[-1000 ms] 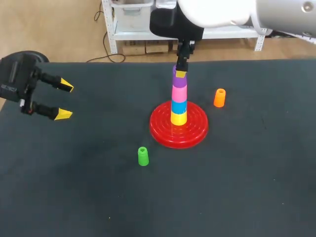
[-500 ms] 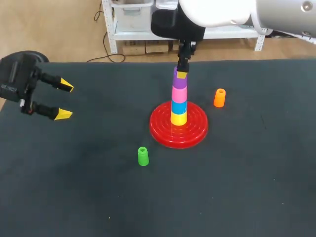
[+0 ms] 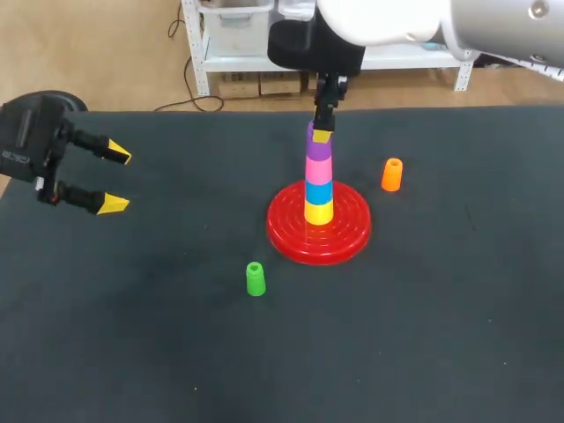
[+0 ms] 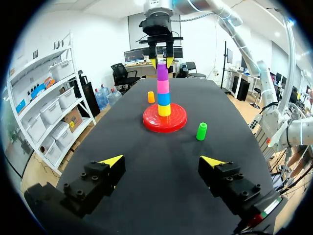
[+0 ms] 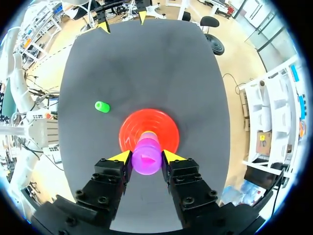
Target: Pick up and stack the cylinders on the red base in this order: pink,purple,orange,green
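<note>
On the red base (image 3: 295,236) stands a stack of yellow, blue and pink cylinders (image 3: 318,171), with the purple cylinder (image 3: 316,150) on top. My right gripper (image 3: 322,134) comes down from above and is shut on the purple cylinder (image 5: 146,157), one yellow tip on each side. The orange cylinder (image 3: 392,174) stands upright to the right of the base. The green cylinder (image 3: 256,278) stands in front of the base, to its left. My left gripper (image 3: 115,181) hangs open and empty at the table's far left, well away from the stack (image 4: 163,90).
The dark table top (image 3: 441,335) carries only the base and the two loose cylinders. Its back edge runs just behind the stack.
My right gripper has sunk slightly with the purple cylinder onto the pink one. The left arm has not moved.
</note>
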Available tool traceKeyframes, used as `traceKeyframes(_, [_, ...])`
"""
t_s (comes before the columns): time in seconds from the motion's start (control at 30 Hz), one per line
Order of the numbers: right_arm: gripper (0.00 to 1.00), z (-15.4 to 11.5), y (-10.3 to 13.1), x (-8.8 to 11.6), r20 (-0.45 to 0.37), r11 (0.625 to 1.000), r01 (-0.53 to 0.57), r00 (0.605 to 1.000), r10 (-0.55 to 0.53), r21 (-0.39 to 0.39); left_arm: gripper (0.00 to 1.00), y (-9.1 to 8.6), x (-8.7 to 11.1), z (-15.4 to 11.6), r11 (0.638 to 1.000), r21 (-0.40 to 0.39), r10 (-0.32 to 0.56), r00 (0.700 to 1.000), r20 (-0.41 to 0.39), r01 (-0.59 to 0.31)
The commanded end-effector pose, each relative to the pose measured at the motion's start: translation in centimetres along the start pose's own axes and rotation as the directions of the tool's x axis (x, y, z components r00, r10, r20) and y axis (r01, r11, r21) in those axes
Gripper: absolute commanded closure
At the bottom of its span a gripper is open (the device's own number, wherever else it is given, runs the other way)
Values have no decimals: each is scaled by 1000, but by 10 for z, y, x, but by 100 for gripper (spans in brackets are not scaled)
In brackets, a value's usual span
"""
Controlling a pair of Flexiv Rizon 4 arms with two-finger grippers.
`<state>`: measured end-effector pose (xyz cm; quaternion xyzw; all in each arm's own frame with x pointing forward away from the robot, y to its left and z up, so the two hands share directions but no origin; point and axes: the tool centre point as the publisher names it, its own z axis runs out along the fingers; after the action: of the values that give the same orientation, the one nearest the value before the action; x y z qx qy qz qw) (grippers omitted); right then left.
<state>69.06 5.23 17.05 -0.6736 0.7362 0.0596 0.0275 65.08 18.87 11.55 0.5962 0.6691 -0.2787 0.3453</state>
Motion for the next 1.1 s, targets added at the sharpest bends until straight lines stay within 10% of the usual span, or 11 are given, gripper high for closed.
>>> traceKeyframes(0.03, [100, 9, -5, 0, -2, 1000, 0, 1000, 0, -18, 0, 0, 1, 0, 1000, -2, 3, 1000, 4, -3])
traceKeyframes(1.1, [100, 15, -10, -1, 8, 999, -3, 1000, 3, -41, 0, 0, 1, 0, 1000, -2, 3, 1000, 4, -3])
